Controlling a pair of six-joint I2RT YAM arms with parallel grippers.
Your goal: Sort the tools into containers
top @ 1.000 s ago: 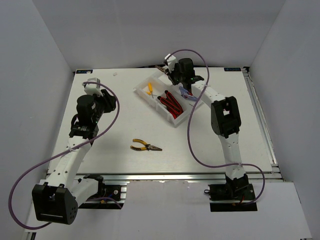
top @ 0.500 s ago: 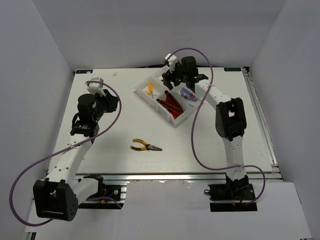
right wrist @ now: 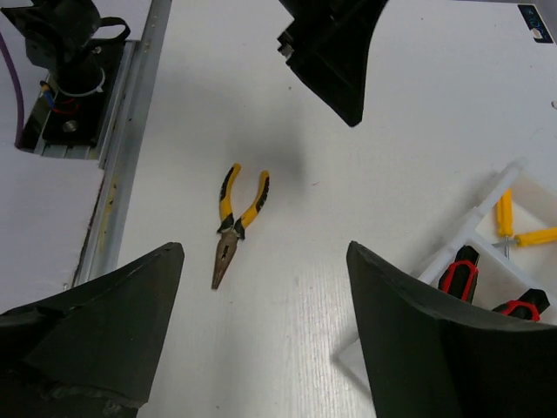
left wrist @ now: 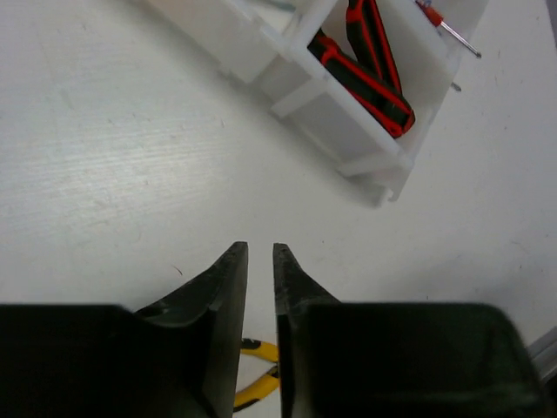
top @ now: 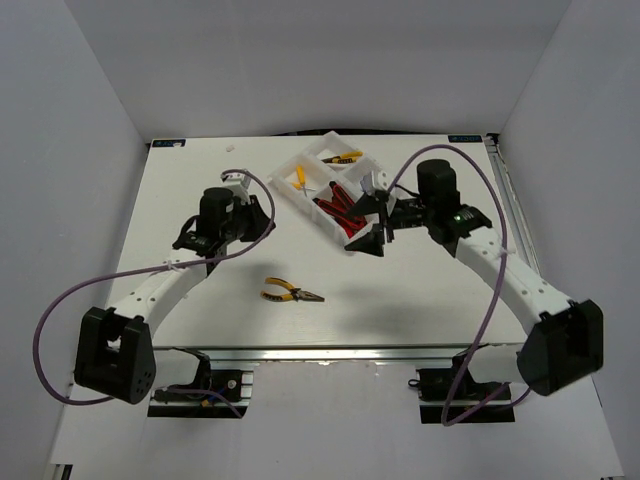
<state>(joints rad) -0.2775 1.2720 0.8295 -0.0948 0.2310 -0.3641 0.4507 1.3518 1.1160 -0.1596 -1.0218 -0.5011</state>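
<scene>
Yellow-handled pliers (top: 292,293) lie alone on the white table, nose to the right; the right wrist view shows these pliers (right wrist: 237,222) ahead of my right gripper (right wrist: 265,252). That right gripper (top: 372,224) is wide open and empty beside the tray's near right corner. The white divided tray (top: 285,170) holds a second pair of pliers (top: 343,157), red-and-black knives (top: 340,208) and a small yellow tool (top: 300,177). My left gripper (top: 262,216) hovers left of the tray. In its own view the left gripper (left wrist: 260,252) has only a narrow slit between the fingers and nothing in it.
Just past the tray (left wrist: 322,113) a screwdriver tip (left wrist: 457,39) pokes over its far wall, beside the knives (left wrist: 370,74). The aluminium rail (top: 350,352) runs along the near table edge. White enclosure walls stand on three sides.
My right arm swung from above the tray's far side to its near right corner and opened wide; pliers now show in the far compartment. My left arm moved right toward the tray and its jaws narrowed.
</scene>
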